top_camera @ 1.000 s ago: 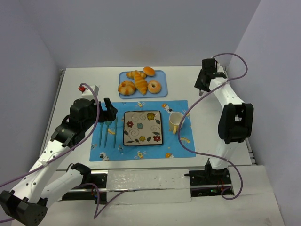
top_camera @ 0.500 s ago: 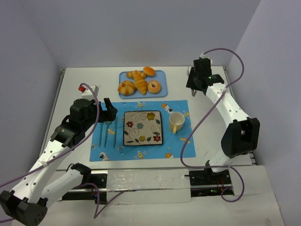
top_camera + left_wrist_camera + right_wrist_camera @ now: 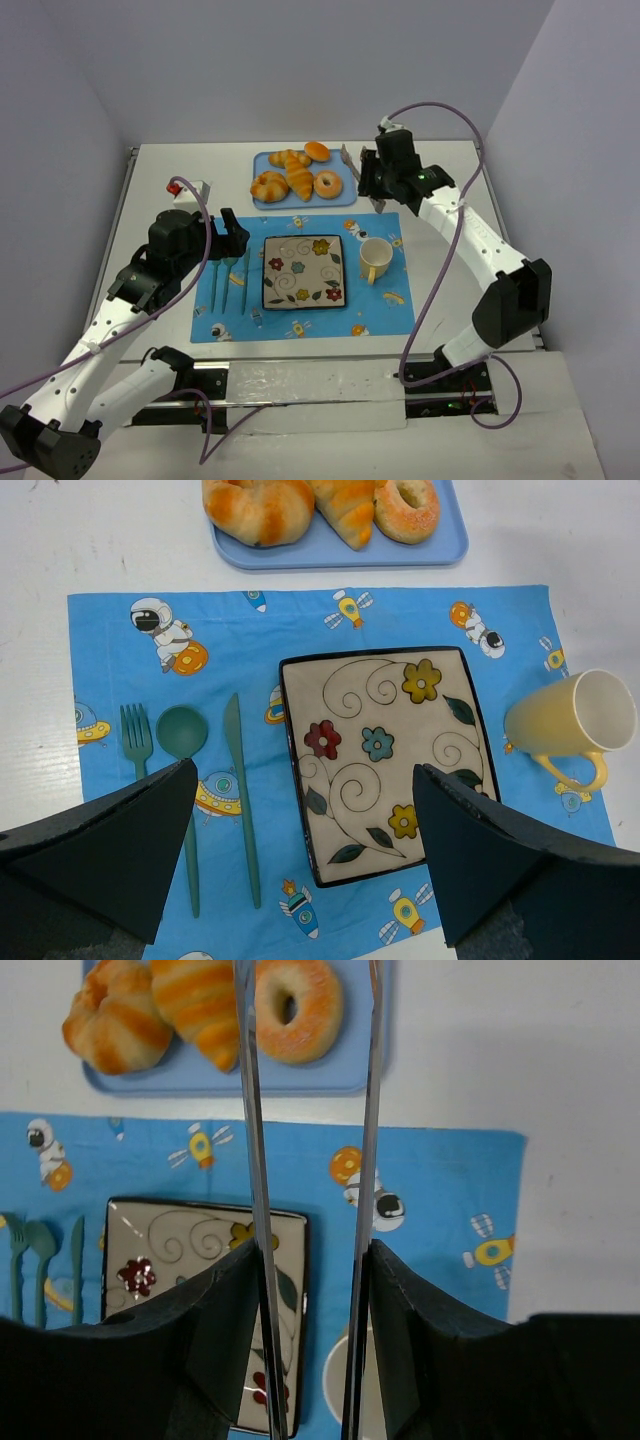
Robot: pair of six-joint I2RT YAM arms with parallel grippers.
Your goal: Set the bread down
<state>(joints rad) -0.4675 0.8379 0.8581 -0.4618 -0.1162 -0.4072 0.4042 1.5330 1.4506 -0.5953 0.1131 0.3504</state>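
Note:
The bread (image 3: 298, 180), a long golden-orange ridged croissant, lies on the blue tray (image 3: 300, 203) at the back, between a round bun and a ring donut. It also shows in the right wrist view (image 3: 200, 1005) and, cut off, in the left wrist view (image 3: 345, 505). My right gripper (image 3: 375, 180) holds metal tongs (image 3: 250, 1110), whose spread blades point at the tray's right end over the donut (image 3: 295, 1005). My left gripper (image 3: 232, 235) hangs open and empty above the placemat's left side. The square flowered plate (image 3: 304, 271) sits bare on the placemat.
A yellow mug (image 3: 373, 260) stands right of the plate. A teal fork, spoon and knife (image 3: 228, 283) lie left of it. A white box with a red button (image 3: 190, 189) sits at far left. Smaller pastries (image 3: 290, 157) fill the tray's back.
My right arm has swung left from the table's far right edge to the right end of the tray, carrying the tongs. The left arm has not moved.

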